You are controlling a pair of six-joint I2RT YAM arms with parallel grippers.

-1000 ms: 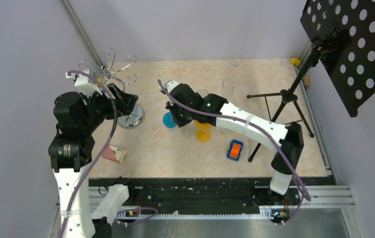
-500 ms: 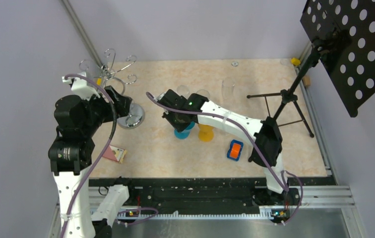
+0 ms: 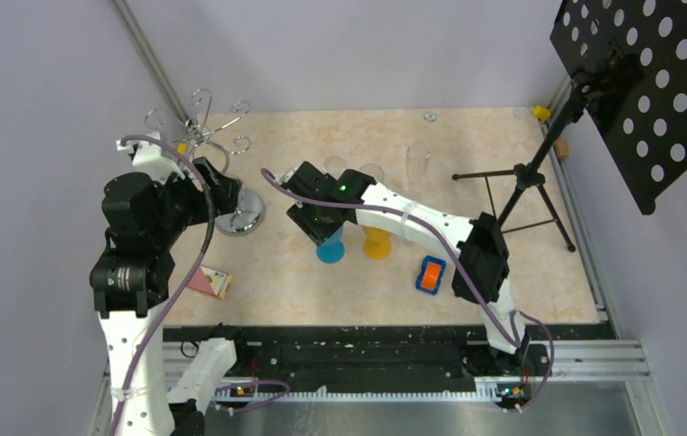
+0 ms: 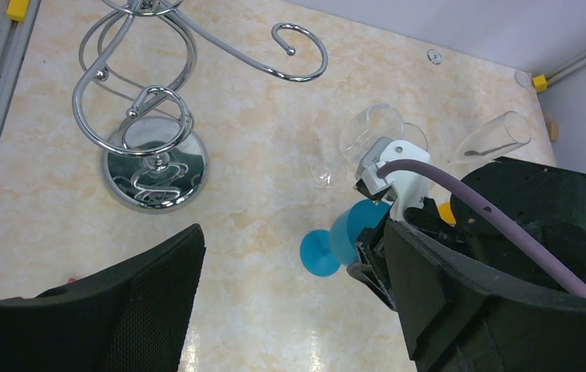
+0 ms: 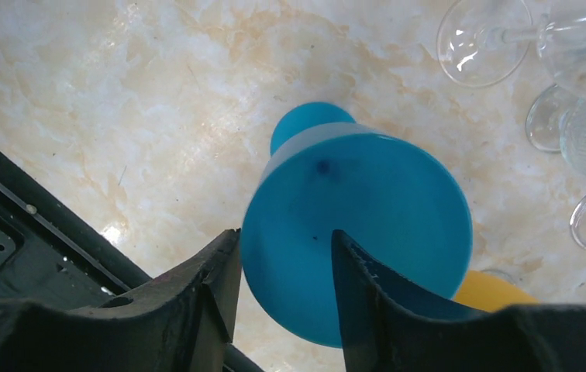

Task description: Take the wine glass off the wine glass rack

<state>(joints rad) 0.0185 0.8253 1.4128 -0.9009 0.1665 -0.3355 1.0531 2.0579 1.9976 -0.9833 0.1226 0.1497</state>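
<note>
The right claw (image 5: pixel 284 236) hangs straight over a blue wine glass (image 5: pixel 375 232), its two black fingers (image 5: pixel 197 310) partly apart. In the right wrist view one finger sits just outside the rim on one side and the other finger crosses over the open bowl, so the rim wall lies in the gap between them. The gap is wider than the wall; whether either finger touches the glass cannot be told.

From above, the blue wine glass (image 3: pixel 330 249) stands upright on its round foot on the marbled table (image 3: pixel 322 145), just beside an orange glass (image 3: pixel 375 241). It is well apart from the wine glass rack (image 3: pixel 205 127), a silver wire stand with curled arms and a shiny round base at the table's far left.

The left claw (image 4: pixel 290 310) is spread wide and holds nothing. It hangs near the rack, looking down on the chrome base (image 4: pixel 154 167).

Several clear glasses (image 5: pixel 484 46) rest on the table just beyond the blue one.
</note>
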